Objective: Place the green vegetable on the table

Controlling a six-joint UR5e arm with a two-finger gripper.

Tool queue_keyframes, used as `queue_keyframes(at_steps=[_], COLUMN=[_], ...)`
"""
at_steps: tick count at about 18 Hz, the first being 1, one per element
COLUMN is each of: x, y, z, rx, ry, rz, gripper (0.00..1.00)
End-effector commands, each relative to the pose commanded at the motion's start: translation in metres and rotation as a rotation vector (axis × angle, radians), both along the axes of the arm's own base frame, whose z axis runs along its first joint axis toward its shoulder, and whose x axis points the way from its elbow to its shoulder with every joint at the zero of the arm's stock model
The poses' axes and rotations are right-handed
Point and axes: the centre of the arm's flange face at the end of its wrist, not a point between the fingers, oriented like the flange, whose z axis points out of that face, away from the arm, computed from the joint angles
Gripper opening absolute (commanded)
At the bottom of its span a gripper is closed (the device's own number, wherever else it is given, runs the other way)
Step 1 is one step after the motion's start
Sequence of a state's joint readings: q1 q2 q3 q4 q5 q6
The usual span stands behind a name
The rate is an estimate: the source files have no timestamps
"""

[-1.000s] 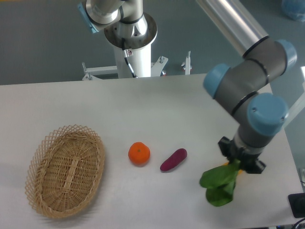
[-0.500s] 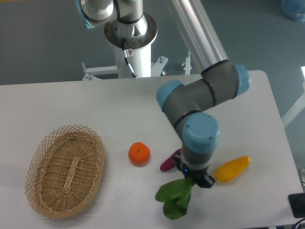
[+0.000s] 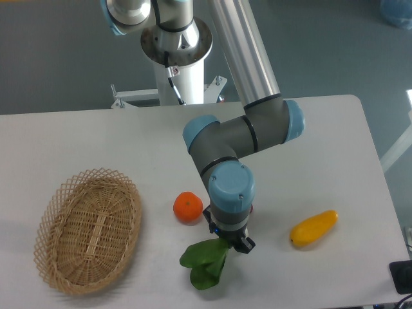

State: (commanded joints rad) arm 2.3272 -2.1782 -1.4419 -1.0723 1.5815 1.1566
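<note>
The gripper [image 3: 226, 243] is clamped on the stem end of the green vegetable [image 3: 205, 262], whose dark leaves droop toward the front edge of the white worktop [image 3: 96, 138], just right of the orange [image 3: 188, 207]; a wicker basket [image 3: 88, 229] sits well to the left; a yellow vegetable [image 3: 313, 228] lies apart on the right.

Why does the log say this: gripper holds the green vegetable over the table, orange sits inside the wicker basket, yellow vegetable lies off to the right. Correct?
Not quite. The camera view shows the orange on the table, to the right of the wicker basket, not inside it. The rest stands: the gripper holds the green vegetable over the table, and the yellow vegetable lies off to the right.
</note>
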Motion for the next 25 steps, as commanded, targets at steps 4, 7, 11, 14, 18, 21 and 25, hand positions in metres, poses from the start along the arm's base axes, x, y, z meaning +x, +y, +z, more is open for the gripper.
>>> queue_keyframes(at_steps=[4, 7, 11, 14, 18, 21, 25], x=[0.002, 0.006, 0.004, -0.016, -0.063, -0.094, -0.145], y=[0.003, -0.001, -0.005, -0.021, -0.057, -0.069, -0.083], z=[0.004, 0.006, 0.014, 0.035, 0.068, 0.078, 0.095], rx=[0.014, 0.010, 0.016, 0.033, 0.055, 0.068, 0.053], ry=[0.018, 0.018, 0.027, 0.044, 0.073, 0.093, 0.078], rz=[-0.017, -0.021, -0.027, -0.001, 0.025, 0.058, 0.094], gripper=[0.84, 1.00, 1.00, 1.00, 1.00, 1.00, 1.00])
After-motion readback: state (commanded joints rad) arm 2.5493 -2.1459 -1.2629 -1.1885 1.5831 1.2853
